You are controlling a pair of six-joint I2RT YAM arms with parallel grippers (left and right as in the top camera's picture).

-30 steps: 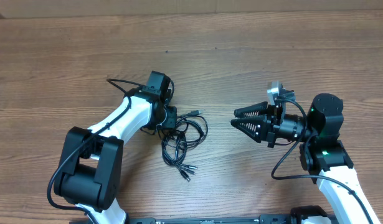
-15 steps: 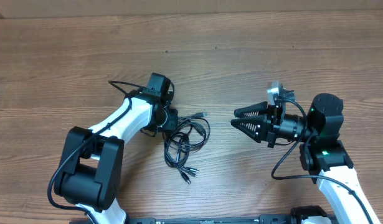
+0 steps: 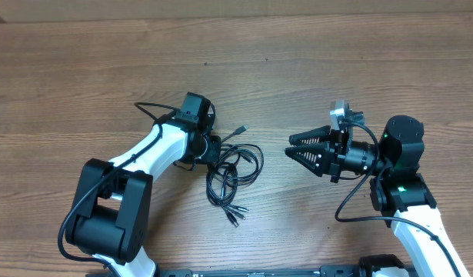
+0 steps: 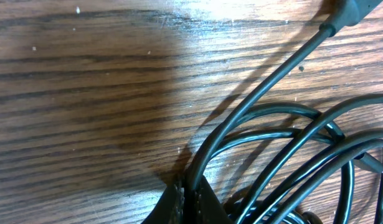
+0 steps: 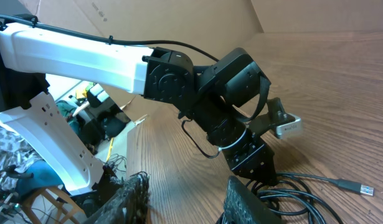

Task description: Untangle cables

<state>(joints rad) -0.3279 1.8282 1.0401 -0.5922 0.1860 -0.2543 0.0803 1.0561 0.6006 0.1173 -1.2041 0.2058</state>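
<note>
Cables point(image 3: 234, 173) lie in a loose black tangle on the wooden bench point(image 3: 336, 69), one strand at their left edge clamped in the left pincer point(image 3: 212, 156). The right pincer point(image 3: 289, 145) hovers well apart to their right, its fingers spread.

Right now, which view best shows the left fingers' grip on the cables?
Left wrist: the left fingers pinch one strand of the cables close up. Overhead shows the whole bundle, the arm hiding the grip; right wrist shows it side-on.
</note>
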